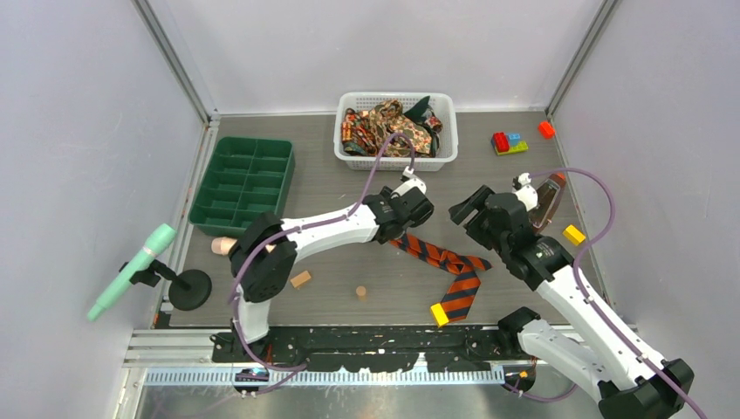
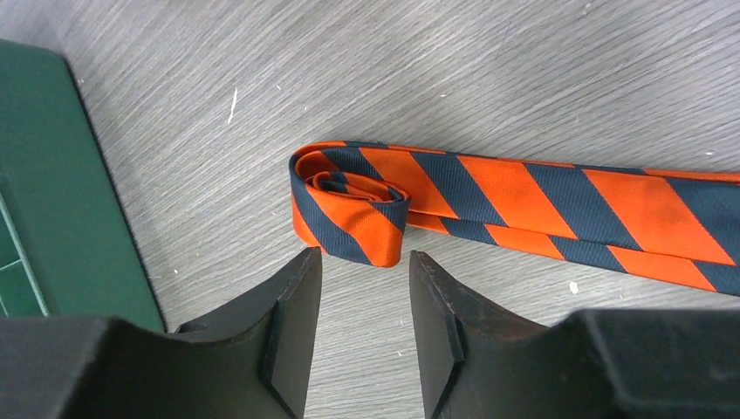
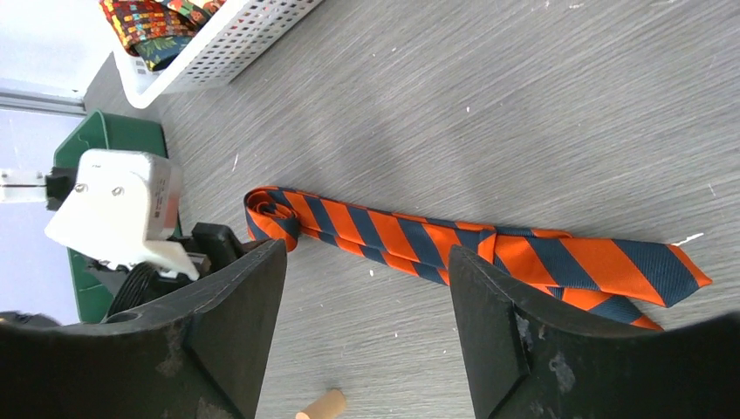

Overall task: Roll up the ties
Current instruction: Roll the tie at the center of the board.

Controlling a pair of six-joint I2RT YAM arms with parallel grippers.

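Observation:
An orange-and-navy striped tie (image 1: pixel 445 262) lies flat on the grey table, its narrow end wound into a small loose roll (image 2: pixel 349 205). My left gripper (image 2: pixel 362 271) is open just short of that roll, with only bare table between its fingers. Seen from above, the left gripper (image 1: pixel 417 218) sits at the tie's upper-left end. My right gripper (image 1: pixel 462 209) hangs open over the table with nothing in it. In its own view the right gripper (image 3: pixel 366 262) frames the tie (image 3: pixel 419 237) from the near side. More patterned ties (image 1: pixel 384 122) are piled in the white basket (image 1: pixel 394 160).
A green compartment tray (image 1: pixel 244 182) stands at the left. Wooden pieces (image 1: pixel 300 279) and a small cylinder (image 1: pixel 360 292) lie in front. A yellow block (image 1: pixel 439 314) touches the tie's wide end. Coloured bricks (image 1: pixel 508 142) sit at the back right, a mint-green mic stand (image 1: pixel 131 271) at far left.

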